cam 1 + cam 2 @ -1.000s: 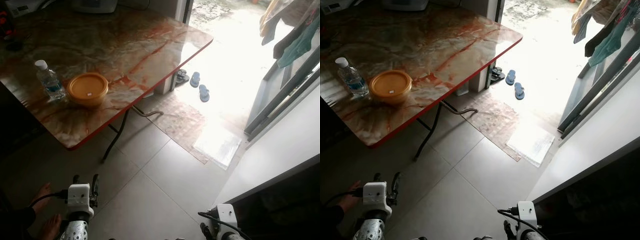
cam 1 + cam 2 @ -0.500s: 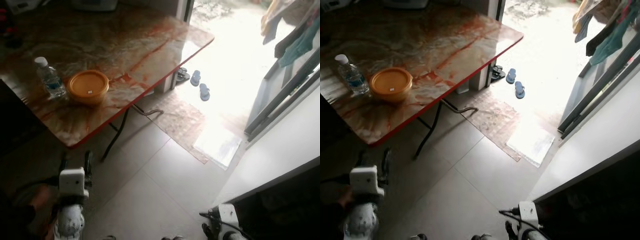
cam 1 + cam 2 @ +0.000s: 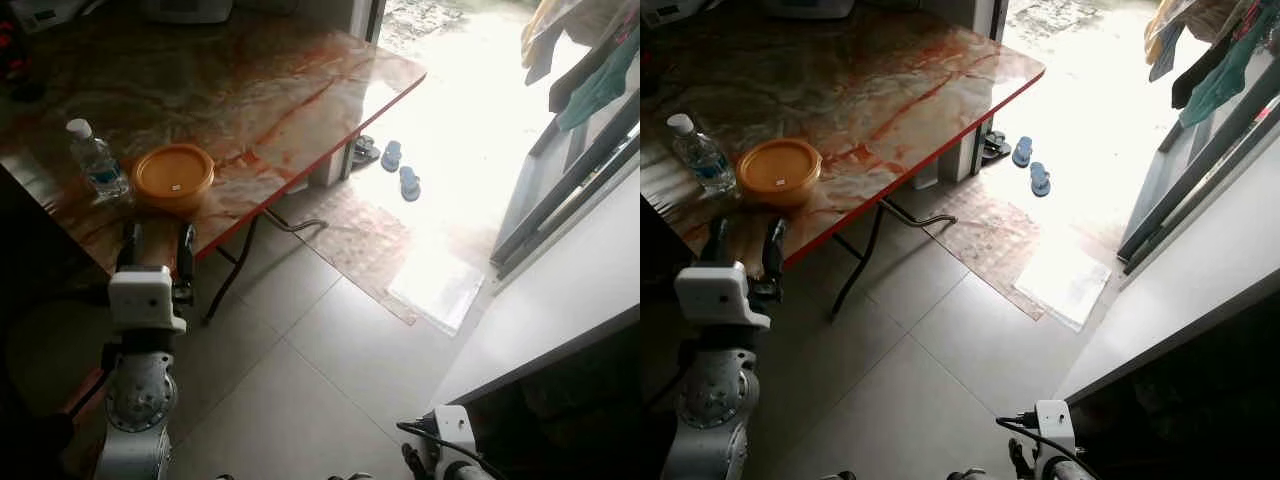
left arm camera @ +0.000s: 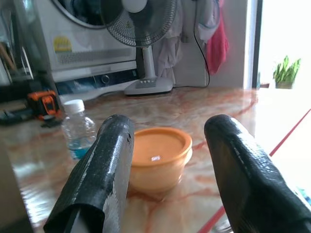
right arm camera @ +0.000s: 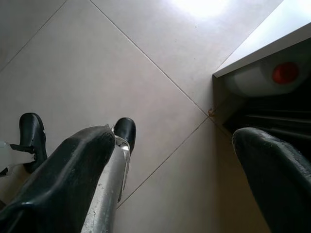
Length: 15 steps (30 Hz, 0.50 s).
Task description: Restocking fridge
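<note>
An orange lidded container sits near the front edge of the marble-patterned table. A small water bottle with a white cap stands just left of it. My left gripper is raised at the table's red edge, just short of the container, open and holding nothing. In the left wrist view the container shows between the black fingers, with the bottle beside it. My right gripper hangs low over the floor tiles, open and empty.
A dark open compartment behind a white panel is at the lower right; a white jug with a red cap lies inside. Folding table legs, a floor mat and slippers lie toward the bright doorway.
My left arm has risen from just below the height of the table top to the table's edge, in front of the orange container. A person's feet seen at the lower left earlier are hidden behind the arm.
</note>
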Available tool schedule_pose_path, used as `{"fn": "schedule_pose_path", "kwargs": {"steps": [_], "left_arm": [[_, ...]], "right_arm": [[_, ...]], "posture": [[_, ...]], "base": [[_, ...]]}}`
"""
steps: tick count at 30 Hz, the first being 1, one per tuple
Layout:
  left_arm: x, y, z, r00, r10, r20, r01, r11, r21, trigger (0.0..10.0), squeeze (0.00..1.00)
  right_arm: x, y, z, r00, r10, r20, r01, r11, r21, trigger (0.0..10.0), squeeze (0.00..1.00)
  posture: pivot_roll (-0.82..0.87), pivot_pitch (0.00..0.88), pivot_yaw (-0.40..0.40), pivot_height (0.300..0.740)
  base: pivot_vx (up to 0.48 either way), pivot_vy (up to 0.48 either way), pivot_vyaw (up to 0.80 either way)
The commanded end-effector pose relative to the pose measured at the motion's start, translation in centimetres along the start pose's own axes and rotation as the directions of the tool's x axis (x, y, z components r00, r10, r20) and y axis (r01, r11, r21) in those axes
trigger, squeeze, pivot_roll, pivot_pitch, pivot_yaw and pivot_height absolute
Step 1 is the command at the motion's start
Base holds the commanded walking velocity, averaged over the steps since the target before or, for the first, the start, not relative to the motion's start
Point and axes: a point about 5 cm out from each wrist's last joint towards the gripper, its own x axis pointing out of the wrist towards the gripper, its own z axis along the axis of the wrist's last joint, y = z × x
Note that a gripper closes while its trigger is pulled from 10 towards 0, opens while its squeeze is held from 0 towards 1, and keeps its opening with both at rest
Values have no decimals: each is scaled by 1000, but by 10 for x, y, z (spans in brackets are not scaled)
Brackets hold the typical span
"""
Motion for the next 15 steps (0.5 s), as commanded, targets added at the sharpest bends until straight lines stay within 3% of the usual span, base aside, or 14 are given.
{"fn": "schedule_pose_path", "kwargs": {"steps": [1,3,8,13,15], "left_arm": [[1,6,-5,999,29,-41,-30,999,-35,10000,0],[8,14,0,995,92,-37,-94,993,-65,10000,0],[15,18,12,999,48,-21,-48,999,-12,10000,0],[14,17,10,998,37,-49,-38,999,-22,10000,0],[14,14,9,998,25,-60,-27,999,-29,10000,0]], "right_arm": [[-1,-3,-7,1000,-12,-25,12,1000,-1,10000,0],[-1,-4,-6,1000,-14,-24,14,1000,-5,10000,0],[-1,-4,-5,1000,-7,-20,7,1000,-16,10000,0],[-1,-4,-7,1000,-8,-22,8,1000,-7,10000,0],[-1,-3,-8,1000,-2,-26,3,1000,10,10000,0]], "posture": [[4,200,-102,740],[-2,204,-105,740],[1,219,-107,740],[4,215,-103,740],[4,212,-100,740]], "base": [[0,0,0],[0,0,0],[0,0,0],[0,0,751],[0,0,0]]}}
